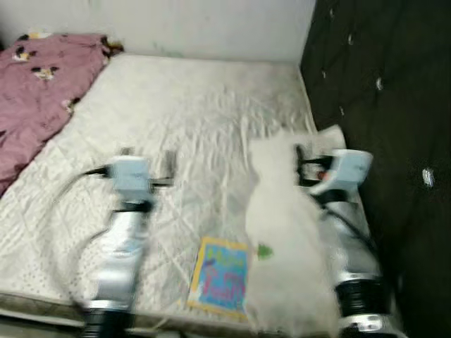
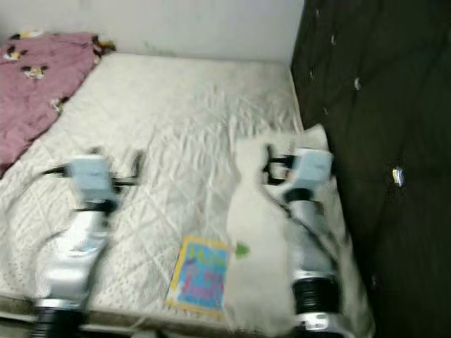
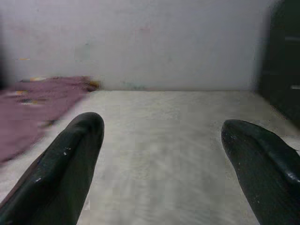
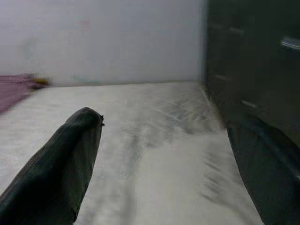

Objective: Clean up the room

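A white cloth (image 1: 282, 232) lies crumpled along the right side of the white quilted mattress (image 1: 190, 113), reaching its front edge. A colourful book (image 1: 220, 274) lies flat by the front edge, touching the cloth's left side. My right gripper (image 4: 166, 123) is open, held over the cloth just short of its far end, and that arm hides part of the cloth. Over the bare mattress left of the book, my left gripper (image 3: 161, 126) hovers open and holds nothing.
A pink patterned blanket (image 1: 35, 91) is bunched at the far left of the bed. A dark padded panel (image 1: 380, 84) stands along the right side. A pale wall (image 1: 176, 24) closes the far end.
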You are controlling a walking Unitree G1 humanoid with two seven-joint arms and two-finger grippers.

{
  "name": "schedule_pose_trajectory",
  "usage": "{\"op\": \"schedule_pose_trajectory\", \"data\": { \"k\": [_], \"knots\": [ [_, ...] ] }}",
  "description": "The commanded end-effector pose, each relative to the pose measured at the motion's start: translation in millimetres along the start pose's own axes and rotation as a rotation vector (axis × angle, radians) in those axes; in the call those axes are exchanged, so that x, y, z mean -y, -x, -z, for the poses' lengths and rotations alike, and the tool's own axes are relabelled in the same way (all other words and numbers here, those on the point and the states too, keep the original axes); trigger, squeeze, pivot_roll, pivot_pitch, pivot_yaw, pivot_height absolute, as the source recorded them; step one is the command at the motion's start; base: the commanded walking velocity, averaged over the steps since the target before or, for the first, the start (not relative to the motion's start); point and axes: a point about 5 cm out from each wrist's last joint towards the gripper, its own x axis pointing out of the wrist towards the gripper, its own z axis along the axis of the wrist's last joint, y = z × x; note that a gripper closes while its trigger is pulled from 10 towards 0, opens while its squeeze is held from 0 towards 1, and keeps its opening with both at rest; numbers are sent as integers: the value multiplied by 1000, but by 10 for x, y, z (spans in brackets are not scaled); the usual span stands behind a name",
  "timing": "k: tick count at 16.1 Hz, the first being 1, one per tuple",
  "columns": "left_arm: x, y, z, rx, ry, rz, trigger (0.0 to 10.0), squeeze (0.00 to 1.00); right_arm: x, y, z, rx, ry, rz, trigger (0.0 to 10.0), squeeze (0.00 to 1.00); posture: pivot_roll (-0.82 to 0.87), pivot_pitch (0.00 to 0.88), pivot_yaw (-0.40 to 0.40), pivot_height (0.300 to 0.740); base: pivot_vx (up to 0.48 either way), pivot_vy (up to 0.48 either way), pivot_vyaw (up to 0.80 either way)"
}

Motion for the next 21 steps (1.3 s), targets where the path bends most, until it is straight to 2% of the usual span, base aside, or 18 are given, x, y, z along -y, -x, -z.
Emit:
{"op": "schedule_pose_trajectory", "data": {
  "k": [1,4,6,9,17,19,21],
  "knots": [
    [-28,25,32,-14,-5,-21,10000,0,-66,-10,-34,9,19,-28,10000,0,18,0,-8,740,0,0,0],
    [-31,46,40,-14,-2,-28,10000,0,-92,5,-15,-3,45,-46,10000,0,27,0,-21,740,0,0,0],
    [-37,60,49,-13,13,-32,10000,0,-154,-31,-87,32,53,-68,10000,0,25,0,-26,740,0,0,0],
    [36,85,73,-29,51,-15,10000,0,-167,-28,-129,45,45,-70,10000,0,7,0,-22,740,0,0,0],
    [20,124,91,-46,83,-24,10000,0,-199,54,7,-46,73,-74,10000,0,8,0,-34,740,0,0,0],
    [10,139,106,-53,82,-26,10000,0,-281,56,1,-38,89,-112,10000,0,8,0,-35,740,0,0,0],
    [8,148,105,-58,88,-29,10000,0,-336,78,-5,-33,54,-141,10000,0,8,0,-34,740,0,0,0]
  ]
}}
